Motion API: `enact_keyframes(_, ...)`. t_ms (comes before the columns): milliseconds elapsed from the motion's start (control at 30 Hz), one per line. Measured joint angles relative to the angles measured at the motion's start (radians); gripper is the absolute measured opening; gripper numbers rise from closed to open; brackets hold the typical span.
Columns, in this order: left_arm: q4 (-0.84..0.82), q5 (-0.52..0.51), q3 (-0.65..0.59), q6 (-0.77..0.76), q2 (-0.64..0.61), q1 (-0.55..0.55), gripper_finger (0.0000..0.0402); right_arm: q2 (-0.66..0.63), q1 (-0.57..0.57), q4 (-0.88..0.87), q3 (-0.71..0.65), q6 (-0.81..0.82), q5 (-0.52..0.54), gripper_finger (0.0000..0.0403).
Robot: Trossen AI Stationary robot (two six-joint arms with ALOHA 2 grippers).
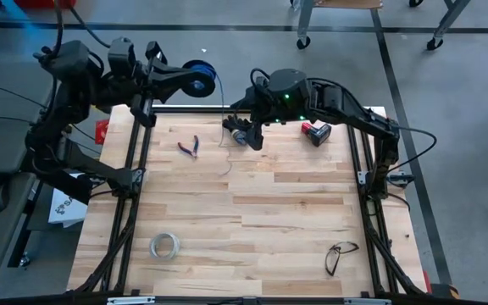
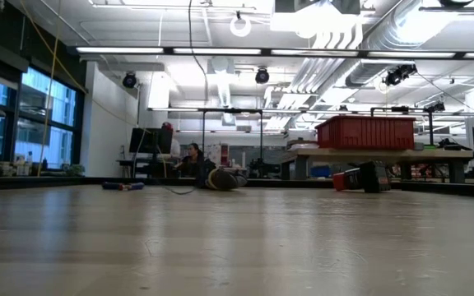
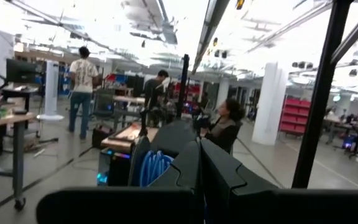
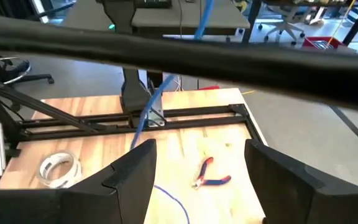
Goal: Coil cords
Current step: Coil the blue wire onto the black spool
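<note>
The surface point(image 1: 252, 220) is made of pale wooden planks with visible grain, framed by thin black metal rails. On it lie small pliers with red and blue handles point(image 1: 190, 146), a whitish ring of tape point(image 1: 165, 246) at the lower left of the high view, a pair of dark glasses point(image 1: 340, 255) at the lower right, and a red and black battery pack point(image 1: 316, 133) near the upper edge.

The spool point(image 1: 200, 76) is small, round and dark blue. It sits at the upper left of the high view, past the edge of the surface, at the tip of the left tool point(image 1: 195, 80), which is closed on it. In the left wrist view, blue windings of the wire show just behind the dark fingers point(image 3: 219, 180).

The wire point(image 4: 157, 93) is very thin and bluish. In the right wrist view it runs as a slanted line from the upper middle of the frame down between the two fingers of the right tool point(image 4: 197, 180), then curves on the wood below. The right tool point(image 1: 246, 134) stands partly open at the upper middle of the high view, and I cannot tell if the wire touches it.
</note>
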Motion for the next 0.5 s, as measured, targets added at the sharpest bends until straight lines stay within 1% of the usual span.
enact_keyframes(100, 0.033, 0.002, 0.000, -0.007, 0.000, 0.000, 0.0001, 0.000, -0.003, 0.001, 0.000, 0.001, -0.021, 0.0238)
enact_keyframes(267, 0.081, 0.015, 0.000, -0.009, 0.008, 0.000, 0.0001, 0.000, -0.003, 0.037, 0.000, 0.027, -0.152, 0.0238)
enact_keyframes(333, 0.095, 0.027, 0.000, -0.012, 0.010, 0.000, 0.0001, 0.000, -0.002, 0.041, 0.000, 0.027, -0.177, 0.0238)
enact_keyframes(400, 0.110, 0.033, 0.000, -0.037, 0.013, 0.000, 0.0001, 0.000, -0.002, 0.040, 0.000, 0.027, -0.163, 0.0238)
enact_keyframes(500, 0.117, 0.062, 0.000, -0.059, 0.019, 0.000, 0.0001, 0.007, -0.003, 0.038, 0.000, -0.011, -0.062, 0.0238)
